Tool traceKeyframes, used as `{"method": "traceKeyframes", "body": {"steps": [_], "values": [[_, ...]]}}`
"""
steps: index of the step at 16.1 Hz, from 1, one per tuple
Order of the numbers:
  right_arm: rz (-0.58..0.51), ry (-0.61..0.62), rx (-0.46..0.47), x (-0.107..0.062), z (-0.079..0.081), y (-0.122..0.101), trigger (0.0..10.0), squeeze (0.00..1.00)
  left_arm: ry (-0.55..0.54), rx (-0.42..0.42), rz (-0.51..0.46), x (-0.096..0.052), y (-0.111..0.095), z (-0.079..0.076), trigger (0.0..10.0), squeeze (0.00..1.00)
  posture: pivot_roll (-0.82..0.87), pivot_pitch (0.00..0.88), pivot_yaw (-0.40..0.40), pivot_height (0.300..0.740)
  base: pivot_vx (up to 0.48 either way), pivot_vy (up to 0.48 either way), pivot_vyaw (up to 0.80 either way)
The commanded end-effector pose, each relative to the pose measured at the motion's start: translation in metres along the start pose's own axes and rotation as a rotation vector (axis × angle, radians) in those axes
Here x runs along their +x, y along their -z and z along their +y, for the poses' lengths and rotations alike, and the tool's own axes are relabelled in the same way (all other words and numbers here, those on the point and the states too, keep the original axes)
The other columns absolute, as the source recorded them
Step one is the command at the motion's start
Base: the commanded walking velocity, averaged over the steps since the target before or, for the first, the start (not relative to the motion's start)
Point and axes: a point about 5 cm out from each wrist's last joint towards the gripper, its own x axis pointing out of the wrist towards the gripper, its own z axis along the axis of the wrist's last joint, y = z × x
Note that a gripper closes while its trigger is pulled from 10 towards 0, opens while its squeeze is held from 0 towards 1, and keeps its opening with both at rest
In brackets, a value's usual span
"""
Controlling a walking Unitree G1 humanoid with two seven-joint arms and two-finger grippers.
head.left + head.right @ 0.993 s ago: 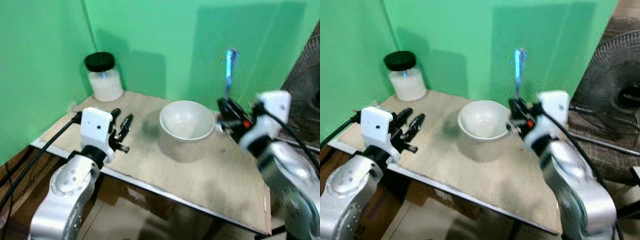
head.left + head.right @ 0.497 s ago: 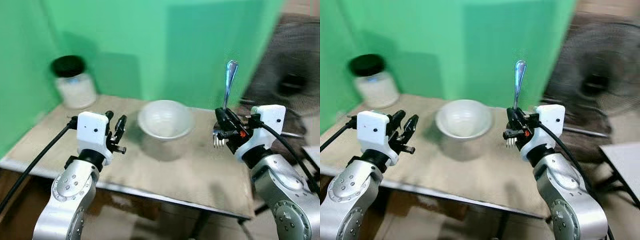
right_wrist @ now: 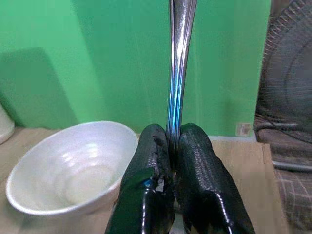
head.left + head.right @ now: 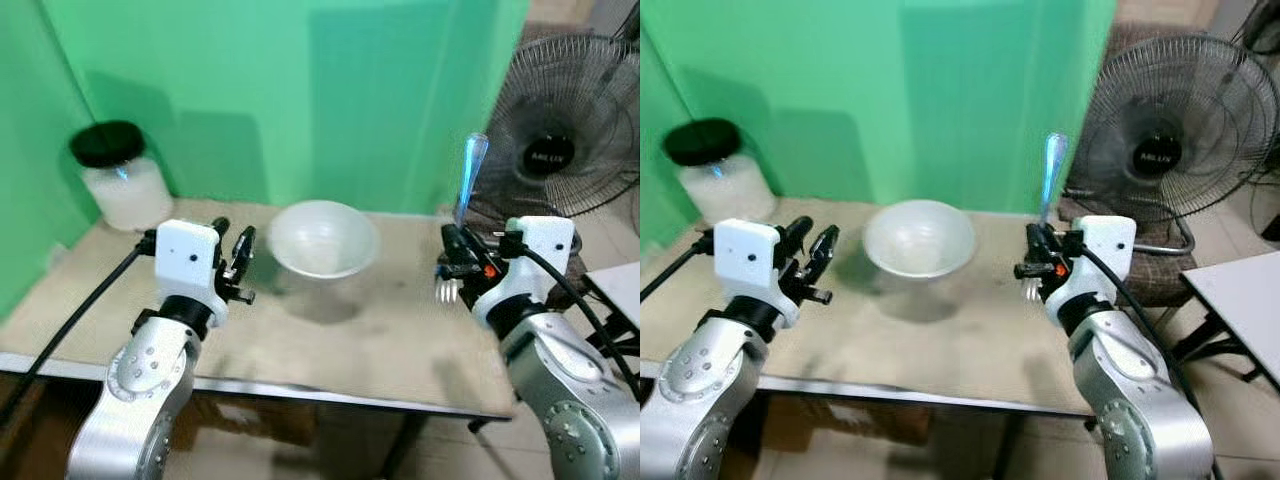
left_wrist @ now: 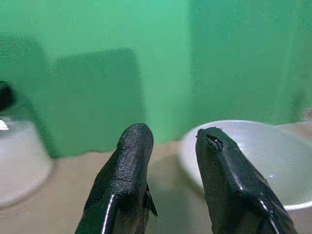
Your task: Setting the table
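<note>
Black fingers of the right gripper (image 4: 1032,266) pinch a fork (image 4: 1048,185) — handle up, tines down — just right of the white bowl (image 4: 918,240). Left of the bowl, the left gripper (image 4: 233,250) hovers over the wooden table (image 4: 380,340) with fingers spread and empty; farther left beyond the bowl stands a black-lidded jar (image 4: 115,174).

A fan (image 4: 1169,150) stood right of the green wall (image 4: 330,90); a lidded jar (image 4: 118,176) sat at the far left.
</note>
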Motion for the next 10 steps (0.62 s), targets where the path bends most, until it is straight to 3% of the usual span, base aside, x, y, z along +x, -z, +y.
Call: {"method": "traceKeyframes", "body": {"steps": [1, 3, 10], "values": [[0.016, 0.013, -0.007, -0.0003, -0.0009, 0.0012, 10.0, 0.0, 0.0, 0.018, -0.015, 0.0005, -0.0035, -0.0008, 10.0, 0.0, -0.07, 0.0, 0.006, 0.74, 0.0, -0.416, -0.79], [0.029, 0.024, -0.019, 0.0003, -0.0025, 0.0019, 10.0, 0.0, -0.005, -0.002, -0.011, 0.0001, -0.0026, -0.001, 10.0, 0.0, -0.07, 0.0, 0.005, 0.74, 0.0, -0.394, -0.3], [0.054, 0.042, -0.023, 0.0008, -0.0047, 0.0037, 10.0, 0.0, -0.003, -0.012, 0.015, -0.0006, 0.0006, 0.0002, 10.0, 0.0, -0.07, 0.0, 0.01, 0.74, 0.0, 0.0, 0.0]]}}
